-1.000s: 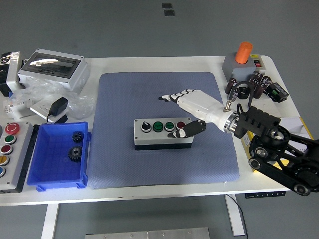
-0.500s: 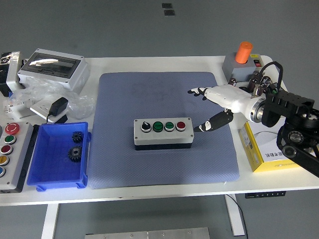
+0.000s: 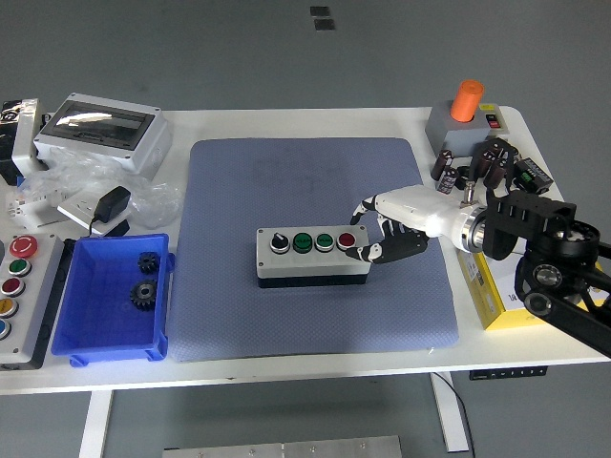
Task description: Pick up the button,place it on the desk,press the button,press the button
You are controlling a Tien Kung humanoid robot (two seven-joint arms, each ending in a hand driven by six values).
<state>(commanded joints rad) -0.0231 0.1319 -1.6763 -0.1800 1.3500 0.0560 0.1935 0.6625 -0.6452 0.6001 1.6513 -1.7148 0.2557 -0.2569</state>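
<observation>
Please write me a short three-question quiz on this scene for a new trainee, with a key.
1. True or false: the button box lies on the blue-grey mat.
2. Which button is nearest the fingertips of the right hand? A) the red one at the box's right end B) a green one C) the black knob at its left end
3. Fill in: the blue bin holds two black ____.

Key:
1. True. The box rests flat near the mat's middle.
2. A. The hand is at the box's right end, beside the red button; whether it touches cannot be told.
3. Gears, one behind the other.
</observation>
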